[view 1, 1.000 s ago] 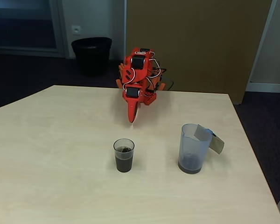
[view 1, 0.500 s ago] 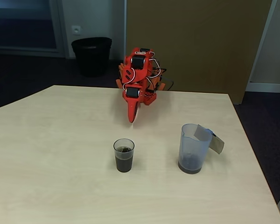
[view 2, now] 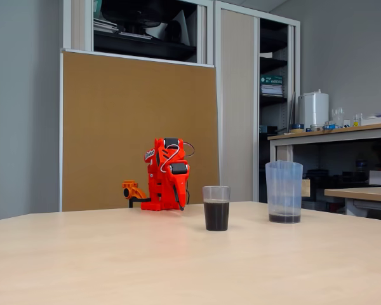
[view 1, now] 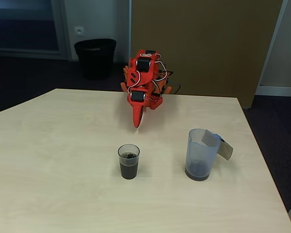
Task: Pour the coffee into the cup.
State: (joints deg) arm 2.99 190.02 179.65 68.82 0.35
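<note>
The cup [view 1: 129, 161] [view 2: 216, 208] stands upright near the middle of the table, small and clear. Dark coffee [view 1: 129, 169] [view 2: 216, 215] fills its lower half or more. To its right in both fixed views stands the taller bluish jug [view 1: 201, 154] [view 2: 284, 191], upright, with only a thin dark layer at its bottom. The red arm is folded at the far table edge, and its gripper [view 1: 137, 122] [view 2: 178, 201] points down, shut and holding nothing. It hangs well behind the cup, apart from both vessels.
The light wooden table [view 1: 58, 160] stretches wide to the left of the cup. A black waste bin [view 1: 95, 57] stands on the floor behind the table. A brown board [view 2: 133, 127] rises behind the arm.
</note>
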